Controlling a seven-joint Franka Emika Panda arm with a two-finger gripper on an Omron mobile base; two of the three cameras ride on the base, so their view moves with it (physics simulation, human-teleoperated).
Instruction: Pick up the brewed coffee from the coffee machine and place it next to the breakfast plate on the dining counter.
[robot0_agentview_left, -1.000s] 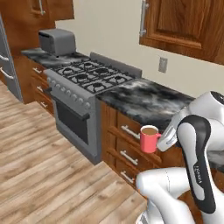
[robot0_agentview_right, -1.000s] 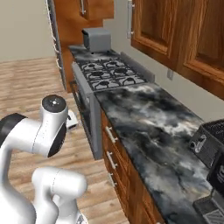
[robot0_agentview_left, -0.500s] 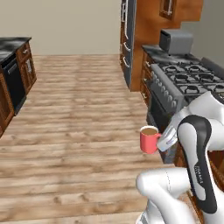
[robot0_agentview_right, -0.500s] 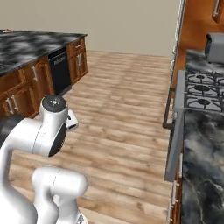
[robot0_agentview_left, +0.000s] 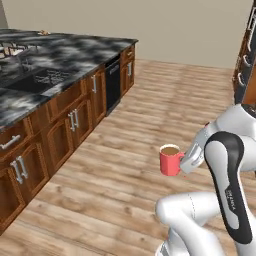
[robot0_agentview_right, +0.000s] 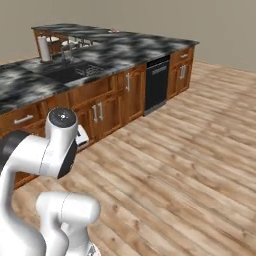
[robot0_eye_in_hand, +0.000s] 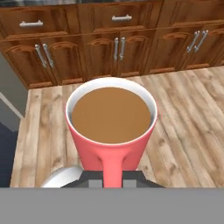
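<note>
Clamped tight on the mug handle, those fingers: gripper (robot0_eye_in_hand: 112, 177) at the bottom centre of the hand view, jaws pinched onto the red handle that runs straight down from the cup. Same grip seen in the left base view, gripper (robot0_agentview_left: 187, 162) right of centre, closed on the handle's side.

Held upright and clear of the floor, the brewed coffee (robot0_eye_in_hand: 111, 127), dead centre of the hand view, white inner rim, brown liquid level and nearly to the brim. In the left base view, the red mug (robot0_agentview_left: 171, 160) just right of centre, hanging in the air over bare boards, touching nothing but the gripper.

Behind it, the white arm (robot0_agentview_left: 227, 175) bulking up the lower right of the left base view, dark joint band down its side. Again in the right base view, arm (robot0_agentview_right: 42, 150) filling the lower left, mug hidden behind it.

Beneath everything, light wood floor (robot0_agentview_left: 150, 120), planks running diagonally through the middle of the frame.

Further out, a marbled counter (robot0_agentview_left: 45, 65) across the upper left of the left base view, black-and-grey top, a sink (robot0_agentview_left: 37, 80) sunk into it, wooden cabinets (robot0_agentview_left: 75, 120) with steel handles below, a dark dishwasher (robot0_agentview_left: 113, 85) near the far end. Same counter (robot0_agentview_right: 120, 47) across the upper half of the right base view, well apart from the mug. Cabinet doors (robot0_eye_in_hand: 100, 43) along the top of the hand view, beyond the cup.
</note>
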